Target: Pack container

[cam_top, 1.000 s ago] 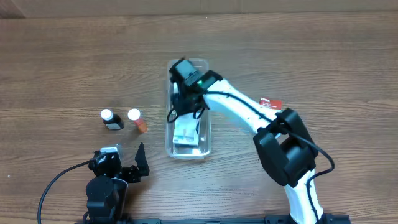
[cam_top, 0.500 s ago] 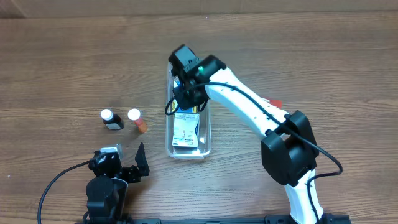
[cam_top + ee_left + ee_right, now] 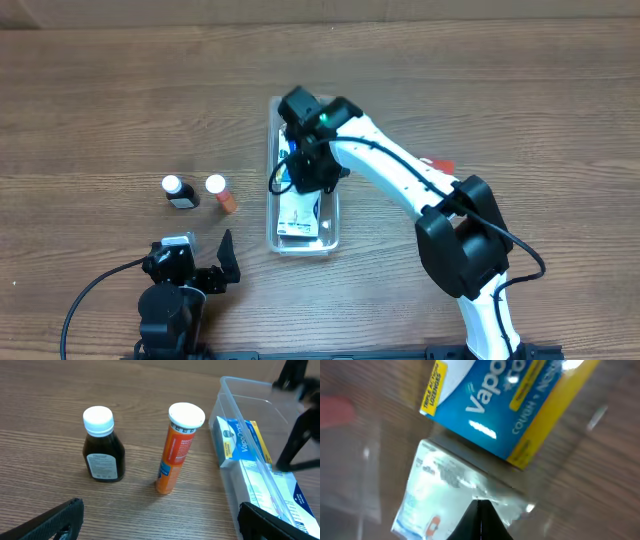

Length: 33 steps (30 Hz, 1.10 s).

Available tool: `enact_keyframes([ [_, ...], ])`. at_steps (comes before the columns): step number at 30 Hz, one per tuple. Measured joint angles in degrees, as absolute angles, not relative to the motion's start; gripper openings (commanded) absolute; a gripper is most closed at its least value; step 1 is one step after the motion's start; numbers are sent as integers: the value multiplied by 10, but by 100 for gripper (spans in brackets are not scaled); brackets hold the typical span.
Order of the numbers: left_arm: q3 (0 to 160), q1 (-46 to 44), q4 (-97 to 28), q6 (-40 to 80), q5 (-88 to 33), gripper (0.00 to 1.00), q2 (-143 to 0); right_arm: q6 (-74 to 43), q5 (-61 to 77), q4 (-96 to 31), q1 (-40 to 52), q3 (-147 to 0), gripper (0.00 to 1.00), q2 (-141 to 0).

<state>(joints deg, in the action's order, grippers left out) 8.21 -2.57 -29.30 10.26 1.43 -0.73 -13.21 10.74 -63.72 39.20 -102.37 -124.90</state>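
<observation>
- At the middle of the table (image 3: 500, 80), the overhead view shows us the container (image 3: 271, 220), a clear long bin lying lengthwise away from the robot, with the right arm (image 3: 400, 175) stretched across its far half.
- From above we can see the white packet (image 3: 298, 215) lying flat in the container's near half. The arm hides most of what lies further in.
- The left wrist view fills that gap. It shows a blue box (image 3: 239, 437) with yellow edging standing on its side against the container's left wall, with the white packet just beside it.
- The right wrist view shows the right end effector (image 3: 480, 517). Its two dark fingers are pressed together into one wedge with a thin seam between them. The tip is close over the crinkled edge of the white packet, and the blue box is just beyond. We cannot tell whether the tip touches the packet.
- The left end effector (image 3: 160, 510) rests near the table's front edge. Its fingers are spread wide, one at each lower corner of its own view, with nothing between them.
- A dark bottle (image 3: 103, 452) with a white cap and an orange tube (image 3: 175, 455) with a white cap stand upright on the table left of the container, near each other but apart. The tube is the closer one to the bin.
- Only the overhead view shows a small red item (image 3: 440, 165) on the table to the right, partly hidden by the arm.
</observation>
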Motion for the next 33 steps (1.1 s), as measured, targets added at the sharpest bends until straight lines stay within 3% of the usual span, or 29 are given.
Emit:
enact_keyframes([
  [12, 82, -26, -293, 103, 14, 100, -7, -148, 83, -442, 391, -973, 5, -1246],
  [26, 82, -26, -293, 103, 14, 100, -7, -148, 66, -500, 391, -975, 4, -1246],
  [33, 82, -26, -293, 103, 14, 100, -7, -147, 73, -460, 392, -975, 5, -1246],
])
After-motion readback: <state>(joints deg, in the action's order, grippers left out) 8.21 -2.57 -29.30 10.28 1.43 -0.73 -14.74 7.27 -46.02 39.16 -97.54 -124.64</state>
